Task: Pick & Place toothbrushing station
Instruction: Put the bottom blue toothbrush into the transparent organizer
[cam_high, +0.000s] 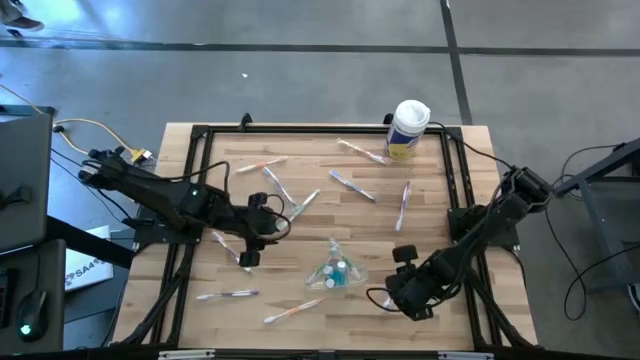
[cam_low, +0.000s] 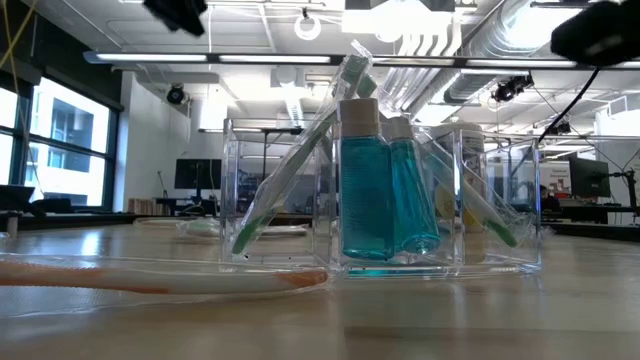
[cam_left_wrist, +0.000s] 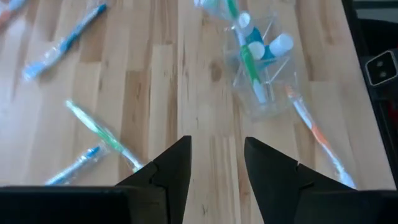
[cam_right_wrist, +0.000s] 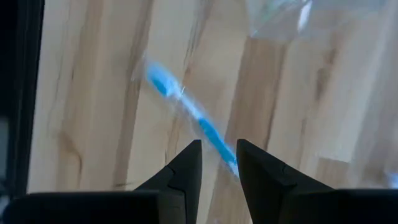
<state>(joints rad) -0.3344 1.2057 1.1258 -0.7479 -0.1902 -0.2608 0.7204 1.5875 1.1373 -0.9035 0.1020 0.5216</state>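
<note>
The toothbrushing station (cam_high: 335, 268) is a small clear cup with teal white-capped tubes and green toothbrushes. It stands upright on the wooden table (cam_low: 390, 190), at the near middle. My left gripper (cam_high: 248, 256) hovers open to the cup's left, pointing slantwise down toward it (cam_left_wrist: 258, 62); nothing is between its fingers (cam_left_wrist: 216, 155). My right gripper (cam_high: 392, 298) is just right of the cup, pointing nearly straight down. Its fingers (cam_right_wrist: 219, 152) stand a narrow gap apart over a blue toothbrush (cam_right_wrist: 186, 112) lying on the table. My right gripper comes from above at the blue toothbrush's end (cam_right_wrist: 225, 155), which runs in under the fingertips. I cannot tell whether the fingers touch it.
Several wrapped toothbrushes lie scattered: an orange one (cam_left_wrist: 314, 134) beside the cup, a green one (cam_left_wrist: 102, 134) by my left finger, others across the far half (cam_high: 352, 185). A white canister with a yellow label (cam_high: 408, 128) stands at the far edge. A black frame (cam_high: 195, 190) borders the table.
</note>
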